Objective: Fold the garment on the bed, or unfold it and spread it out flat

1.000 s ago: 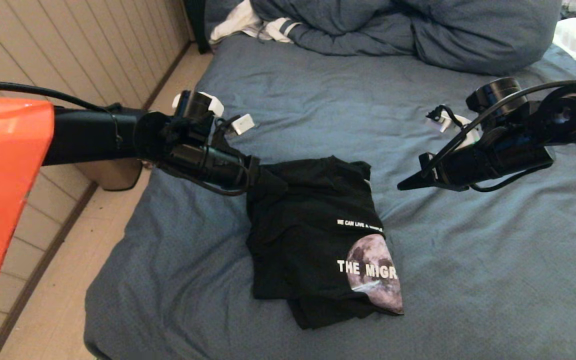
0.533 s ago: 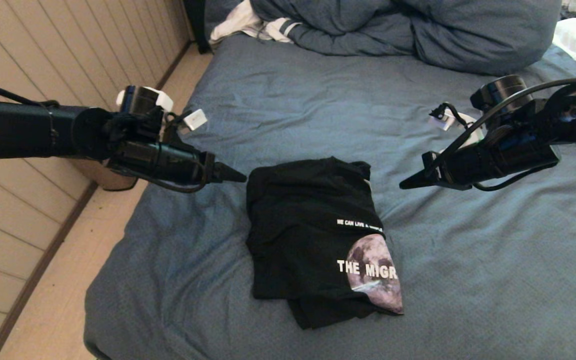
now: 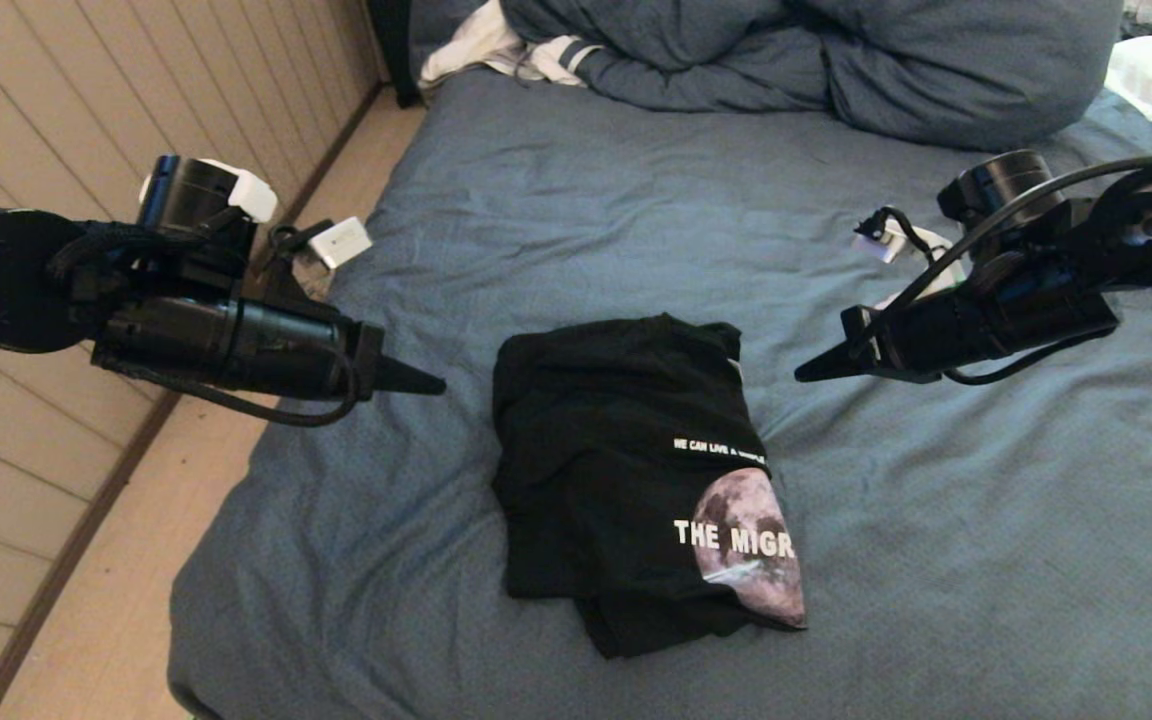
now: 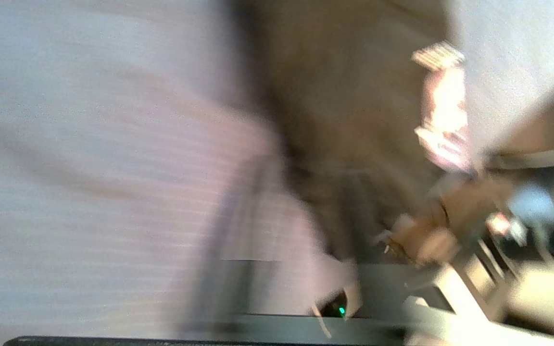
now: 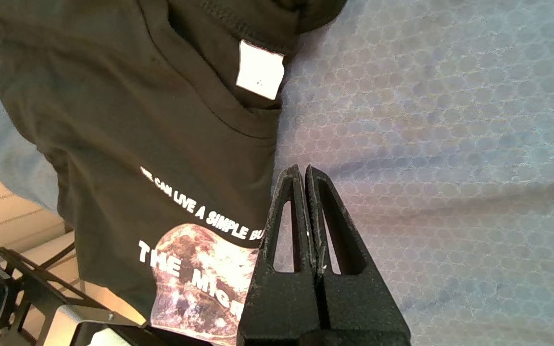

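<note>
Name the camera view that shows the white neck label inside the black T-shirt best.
The right wrist view: the white label sits clear inside the collar of the T-shirt. The head view shows only a pale sliver at the collar. The left wrist view is too blurred to tell.

The black T-shirt (image 3: 626, 470) lies folded (moon print and white lettering up) on the wrinkled slate-blue bed (image 3: 936, 560)

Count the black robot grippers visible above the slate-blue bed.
2. The left gripper is beside the folded black T-shirt's left; the right gripper is beside its right. Neither touches it.
</note>
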{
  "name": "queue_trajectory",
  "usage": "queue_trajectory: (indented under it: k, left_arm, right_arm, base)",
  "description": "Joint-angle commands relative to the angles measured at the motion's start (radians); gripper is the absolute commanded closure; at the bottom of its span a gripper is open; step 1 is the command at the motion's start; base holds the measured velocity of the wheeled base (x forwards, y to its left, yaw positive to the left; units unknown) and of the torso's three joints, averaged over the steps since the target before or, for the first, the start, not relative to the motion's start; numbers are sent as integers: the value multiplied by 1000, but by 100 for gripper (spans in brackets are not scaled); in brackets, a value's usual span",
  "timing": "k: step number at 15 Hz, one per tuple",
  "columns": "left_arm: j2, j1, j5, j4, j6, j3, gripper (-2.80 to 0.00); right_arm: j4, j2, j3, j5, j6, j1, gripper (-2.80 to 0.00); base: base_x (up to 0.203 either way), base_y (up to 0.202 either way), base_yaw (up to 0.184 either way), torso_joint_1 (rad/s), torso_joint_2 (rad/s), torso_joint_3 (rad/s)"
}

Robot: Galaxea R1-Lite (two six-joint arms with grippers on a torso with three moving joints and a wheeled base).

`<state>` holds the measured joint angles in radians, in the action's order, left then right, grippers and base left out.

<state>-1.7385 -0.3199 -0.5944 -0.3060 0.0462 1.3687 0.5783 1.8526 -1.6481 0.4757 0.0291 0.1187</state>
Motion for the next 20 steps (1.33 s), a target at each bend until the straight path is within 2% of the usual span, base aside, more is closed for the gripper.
queue_trajectory:
  k: [1,3,5,6,9,11,13,14,20]
  left_arm:
    - [40,-110,2,-5,8,-29,0]
    - [16,-217,16,-5,29,-36,0]
    - [-41,-322,87,0,43,-63,0]
    - [-66,-353,121,2,47,-73,0]
    - [-95,-364,132,5,56,-97,0]
    - [-107,-364,139,69,86,-136,0]
    - [-127,-365,185,172,154,-160,0]
    - [-126,-366,191,185,174,-157,0]
    - [-179,-404,189,201,194,-128,0]
  right_arm:
    - [5,-4,3,3,1,16,0]
    - [5,-3,12,4,5,45,0]
    - [5,7,30,10,13,117,0]
    - [4,14,45,10,15,156,0]
    - [3,41,76,12,18,242,0]
    - [3,54,94,11,18,283,0]
    - [3,47,105,11,18,288,0]
    - [4,36,109,9,18,288,0]
    - [3,-16,256,12,15,289,0]
  base:
    - [0,0,0,0,0,0]
    - [0,0,0,0,0,0]
    - [0,0,0,0,0,0]
    - [0,0,0,0,0,0]
    - [0,0,0,0,0,0]
    - [0,0,0,0,0,0]
    - [0,0,0,0,0,0]
    - [0,0,0,0,0,0]
    - [0,0,0,0,0,0]
